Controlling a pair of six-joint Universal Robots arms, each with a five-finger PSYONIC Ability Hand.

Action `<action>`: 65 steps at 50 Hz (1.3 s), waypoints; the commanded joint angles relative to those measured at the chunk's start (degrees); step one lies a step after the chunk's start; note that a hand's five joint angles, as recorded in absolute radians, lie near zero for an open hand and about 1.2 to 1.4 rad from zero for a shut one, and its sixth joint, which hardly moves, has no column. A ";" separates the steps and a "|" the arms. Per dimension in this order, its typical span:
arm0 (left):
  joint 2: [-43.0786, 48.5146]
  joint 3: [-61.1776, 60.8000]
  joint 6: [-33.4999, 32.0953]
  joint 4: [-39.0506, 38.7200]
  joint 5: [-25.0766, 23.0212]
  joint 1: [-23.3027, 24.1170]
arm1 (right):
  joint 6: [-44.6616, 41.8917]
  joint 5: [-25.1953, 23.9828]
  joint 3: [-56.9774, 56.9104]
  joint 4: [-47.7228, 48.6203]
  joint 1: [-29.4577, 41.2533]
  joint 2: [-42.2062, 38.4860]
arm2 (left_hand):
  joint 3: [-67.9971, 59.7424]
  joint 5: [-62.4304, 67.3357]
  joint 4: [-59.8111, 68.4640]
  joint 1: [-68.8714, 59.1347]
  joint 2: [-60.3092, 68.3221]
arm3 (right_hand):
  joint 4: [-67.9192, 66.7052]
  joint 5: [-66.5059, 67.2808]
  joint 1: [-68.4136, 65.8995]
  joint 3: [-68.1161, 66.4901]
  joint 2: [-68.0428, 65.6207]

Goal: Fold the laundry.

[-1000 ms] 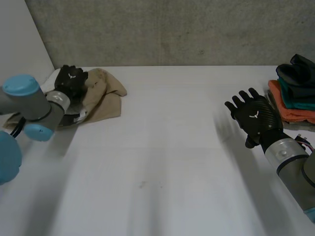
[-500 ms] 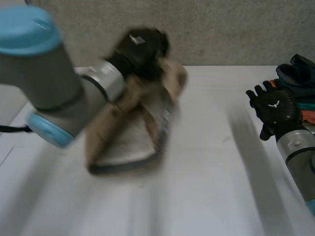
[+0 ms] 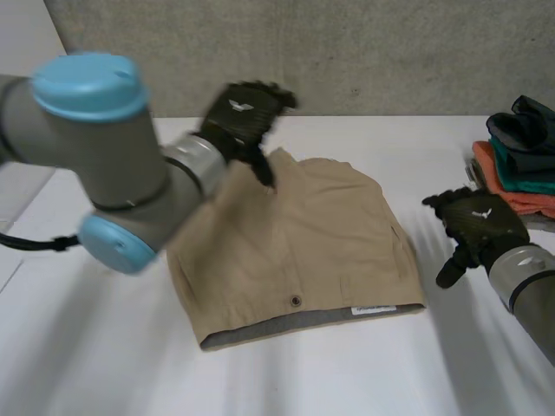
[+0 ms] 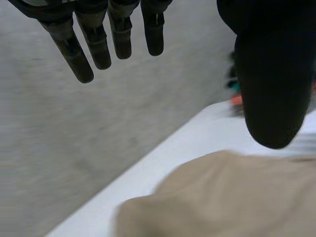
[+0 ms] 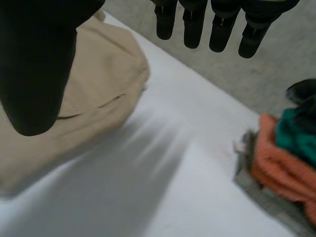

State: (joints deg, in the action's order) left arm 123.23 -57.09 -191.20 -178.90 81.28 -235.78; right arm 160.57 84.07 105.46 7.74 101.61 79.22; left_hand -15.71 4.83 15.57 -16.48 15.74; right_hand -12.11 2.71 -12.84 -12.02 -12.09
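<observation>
A tan garment (image 3: 295,251) with a grey waistband and a button lies spread in the middle of the white table (image 3: 286,381). My left hand (image 3: 241,114) hovers over its far left corner, fingers (image 4: 79,49) straight and apart from the thumb, holding nothing; the tan garment (image 4: 222,197) lies below it. My right hand (image 3: 477,227) is open beside the garment's right edge, not touching it. In the right wrist view the tan garment (image 5: 84,108) sits under the thumb, with the fingers (image 5: 197,29) extended above bare table.
A stack of folded clothes (image 3: 520,156), orange, teal and dark, stands at the table's right edge, also seen as the folded stack (image 5: 281,163) past my right hand. A concrete wall (image 3: 347,52) runs behind the table.
My left hand carried the tan garment from the far left corner to the middle, let it go, and opened. My right hand shifted only a little.
</observation>
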 commanded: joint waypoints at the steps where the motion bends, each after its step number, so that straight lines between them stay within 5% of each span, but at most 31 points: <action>1: 4.99 1.18 -12.33 -0.13 -3.48 -13.20 | 3.70 -0.31 0.97 -5.99 5.16 0.23 | 1.12 -0.25 -0.98 1.89 -1.15 | 2.11 -2.71 2.84 2.02 2.09; 9: 15.98 4.35 -24.48 0.92 -14.56 -20.60 | 1.85 1.27 2.73 2.53 11.50 -6.00 | 0.95 -0.08 -0.81 1.72 -0.99 | 2.11 -2.71 2.84 2.02 2.09; 22: 21.79 5.41 -26.15 1.01 -16.06 -22.62 | -6.85 5.93 3.44 12.82 11.50 -12.33 | -6.09 6.97 6.23 -5.33 6.06 | -25.70 25.10 -24.97 -25.79 -25.72; 26: 22.76 5.58 -26.77 1.01 -15.97 -22.36 | -7.55 5.93 3.17 14.14 11.24 -13.57 | -29.28 30.15 29.41 -28.51 29.24 | -51.76 51.16 -51.03 -51.85 -51.78; 28: 22.85 5.58 -26.86 1.10 -15.54 -21.92 | -7.64 6.36 3.17 15.37 10.97 -13.39 | -58.84 59.71 58.97 -58.07 58.80 | -67.86 67.26 -67.13 -67.95 -67.88; 35: 21.88 4.18 -26.42 1.97 -12.38 -19.72 | -9.66 7.07 2.30 19.76 10.97 -11.90 | -64.29 65.17 64.43 -63.52 64.26 | -67.89 67.29 -67.16 -67.98 -67.91; 42: 11.08 0.67 -23.87 7.51 -4.03 -16.12 | -13.96 6.19 -8.06 20.47 8.08 -12.68 | -64.29 65.17 64.43 -63.52 64.26 | -67.89 67.29 -67.16 -67.98 -67.91; 53: -8.35 -17.35 -10.96 8.22 4.50 -4.08 | -15.29 -0.57 -39.08 22.05 7.11 -28.67 | -64.29 65.17 64.43 -63.52 64.26 | -67.89 67.29 -67.16 -67.98 -67.91; 59: -3.81 -18.86 -4.81 4.27 9.68 5.74 | -11.51 -8.22 -48.41 26.18 6.67 -39.92 | -64.29 65.17 64.43 -63.52 64.26 | -67.89 67.29 -67.16 -67.98 -67.91; 61: -0.99 -17.89 -4.10 3.65 11.09 7.61 | -11.42 -8.92 -49.73 26.45 6.67 -42.56 | -52.27 53.15 52.41 -51.51 52.24 | -67.89 67.29 -67.16 -67.98 -67.91; 62: 0.94 -16.41 -3.83 3.65 12.75 9.01 | -11.51 -9.19 -50.52 26.18 6.58 -44.40 | -36.39 37.26 36.52 -35.62 36.35 | -64.29 63.69 -63.56 -64.38 -64.31; 65: 2.54 -14.38 -3.74 4.17 15.92 9.55 | -11.33 -7.88 -50.62 25.83 6.23 -45.12 | -10.07 10.94 10.21 -9.30 10.03 | -12.62 12.01 -11.89 -12.71 -12.64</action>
State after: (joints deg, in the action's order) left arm 119.77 -75.52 -195.95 -174.23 91.95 -229.74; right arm 148.65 76.33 56.24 33.42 108.28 38.45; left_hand -52.41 43.12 53.45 -50.99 52.35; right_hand -54.43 44.05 -52.91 -54.23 -53.76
